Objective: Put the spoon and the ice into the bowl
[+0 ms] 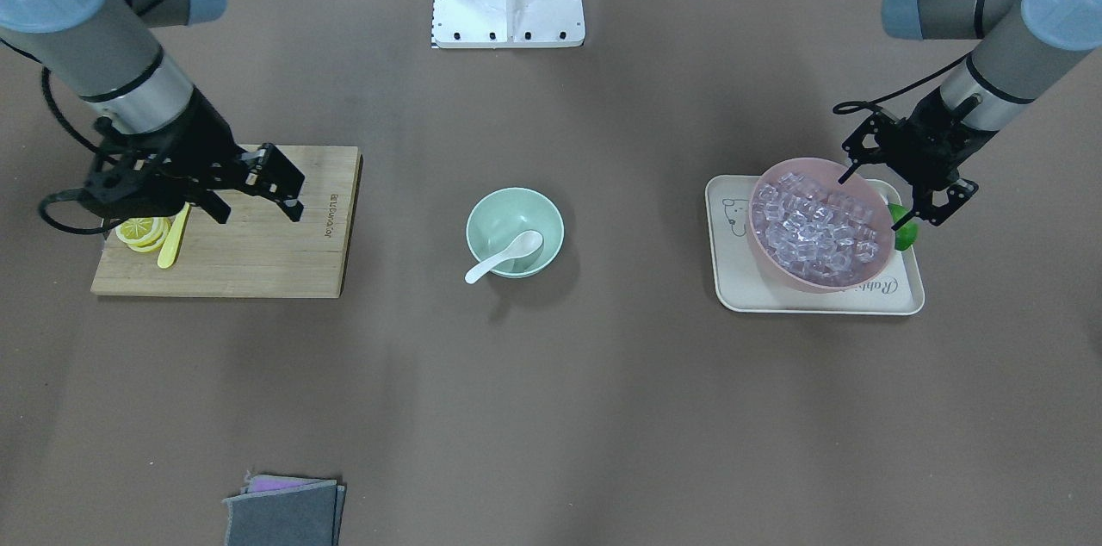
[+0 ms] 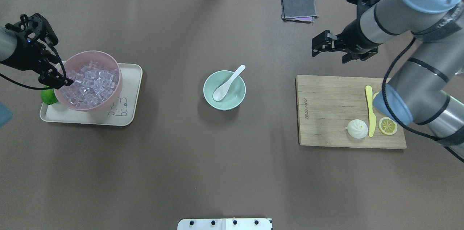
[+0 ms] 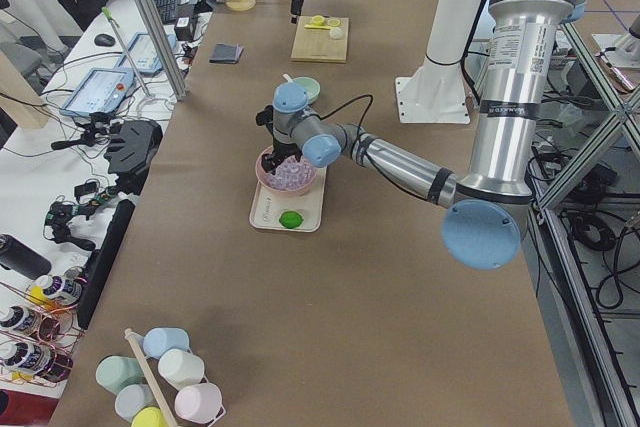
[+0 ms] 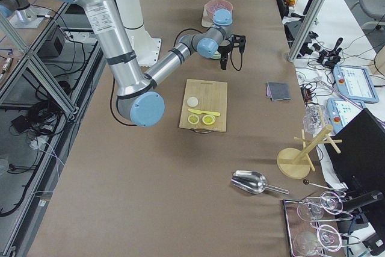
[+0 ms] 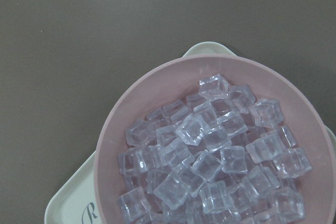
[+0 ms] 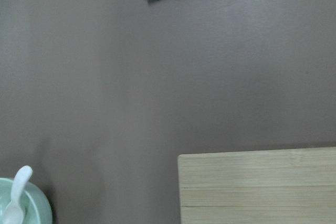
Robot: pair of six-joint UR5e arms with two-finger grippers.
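The white spoon (image 2: 228, 82) lies in the mint-green bowl (image 2: 208, 94) at the table's middle, with its handle over the rim. It also shows in the front view (image 1: 504, 257), in the bowl (image 1: 482, 214). The ice (image 2: 88, 85) fills a pink bowl (image 2: 116, 66) on a tray, and it fills the left wrist view (image 5: 210, 161). My left gripper (image 2: 61, 72) is open and empty at the pink bowl's outer rim; it also shows in the front view (image 1: 874, 200). My right gripper (image 2: 314, 49) is open and empty above the table, beyond the cutting board.
The cream tray (image 2: 127, 77) also holds a lime (image 2: 48, 96). A wooden cutting board (image 2: 326, 114) carries a yellow knife (image 2: 369, 110), lemon slices (image 2: 387, 125) and a white bun (image 2: 357, 128). A grey cloth (image 2: 298, 7) lies at the far edge.
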